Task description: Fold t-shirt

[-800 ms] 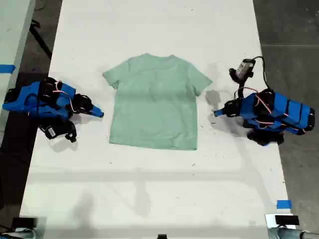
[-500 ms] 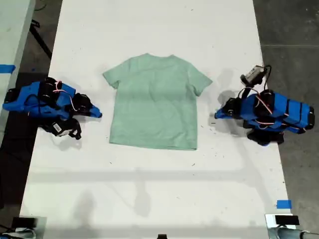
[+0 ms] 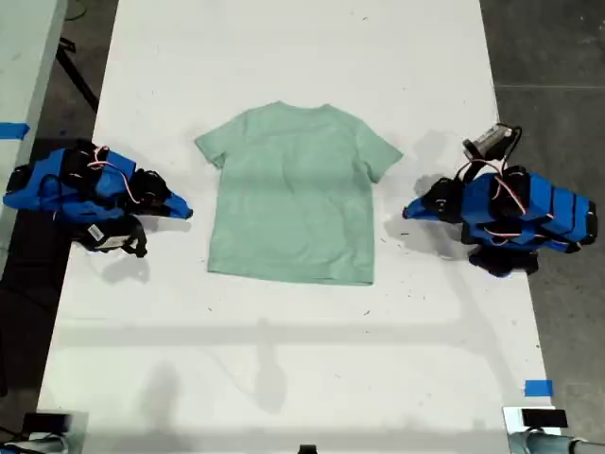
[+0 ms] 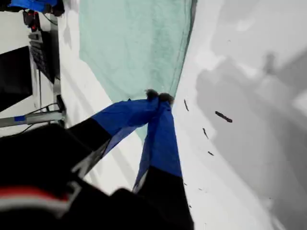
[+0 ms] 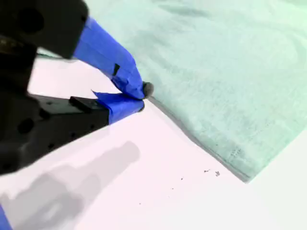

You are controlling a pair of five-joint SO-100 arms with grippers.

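The pale mint-green t-shirt (image 3: 293, 194) lies flat and spread out mid-table, neck toward the exterior view's top. My first gripper (image 3: 406, 211) is shut and empty, resting low at the exterior view's right, a short gap from the shirt's side edge. In the first wrist view its blue fingertips (image 4: 158, 97) meet in front of the t-shirt (image 4: 134, 43). My second gripper (image 3: 189, 213) sits at the exterior view's left, also shut and empty, just short of the shirt's other side. In the second wrist view it (image 5: 143, 96) appears right beside the t-shirt (image 5: 230, 62) edge, near a hem corner.
The white table (image 3: 302, 57) is long and narrow, with dark floor past both long edges. Blue tape marks (image 3: 537, 388) sit near the exterior view's lower right. Small black specks (image 4: 223, 116) dot the surface. A dark screen (image 4: 14, 74) stands beyond the near edge.
Both arms have shifted slightly at the wrist. The first arm's camera swung toward the exterior view's right, and the second arm's camera drew in closer. The t-shirt has not moved.
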